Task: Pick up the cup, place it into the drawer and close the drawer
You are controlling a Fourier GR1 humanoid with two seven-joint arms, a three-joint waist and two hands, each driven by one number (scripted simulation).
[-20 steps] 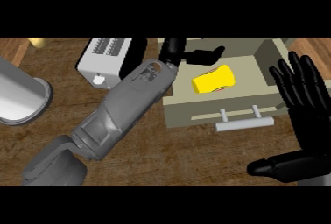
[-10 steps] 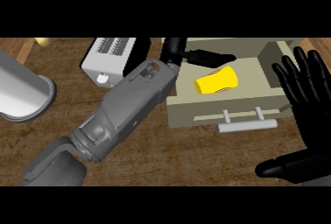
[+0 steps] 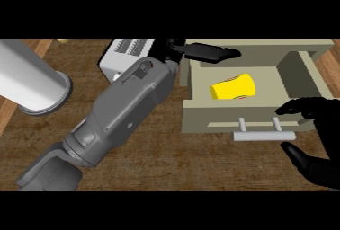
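Left hand [image 3: 199, 51] is hovering at the far rim of the open drawer [image 3: 302, 76], fingers stretched out straight and holding nothing, and I am reading that as a release already made: the yellow cup [image 3: 234, 86] is lying on its side on the drawer floor, just below and to the right of those fingers, clear of them. Compared with a second ago the cup is sitting in much the same spot inside the drawer, while the right hand [image 3: 319, 134] is changing most; it was standing upright with fingers raised, and now I am seeing it curling over at the drawer's front right corner, fingers bending down close beside the handle [image 3: 263, 134] but not closed on it as far as I can tell. For me that is meaning the placing step is done and only the closing is remaining, so I am expecting to pull the left arm back out of the way and push the drawer front inward with the right. Counting what I am seeing: one cup, one drawer with one bar handle, one white toaster [image 3: 126, 56] just left of the left hand, one pale cylinder [image 3: 30, 76] well to its left, and two hands
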